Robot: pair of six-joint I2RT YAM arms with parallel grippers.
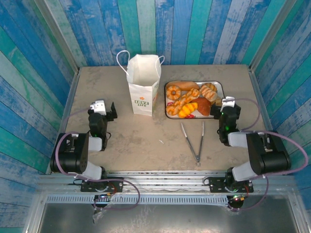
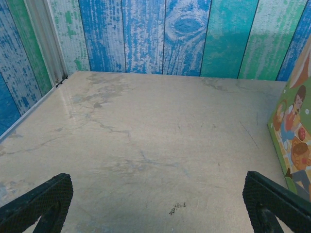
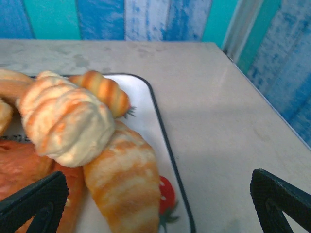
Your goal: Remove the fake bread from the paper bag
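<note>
The white paper bag stands upright at the back middle of the table, its top open and its logo facing me. Its printed side shows at the right edge of the left wrist view. Several glossy golden-brown pieces of fake bread lie piled on the tray to the right of the bag. In the right wrist view, striped rolls and a pale twisted bun lie close in front of the fingers. My left gripper is open over bare table, left of the bag. My right gripper is open at the tray's right edge, holding nothing.
The white strawberry-printed tray has a dark rim. Metal tongs lie on the table in front of the tray, between the arms. Blue and green plank walls enclose the table on three sides. Bare tabletop stretches ahead of the left gripper.
</note>
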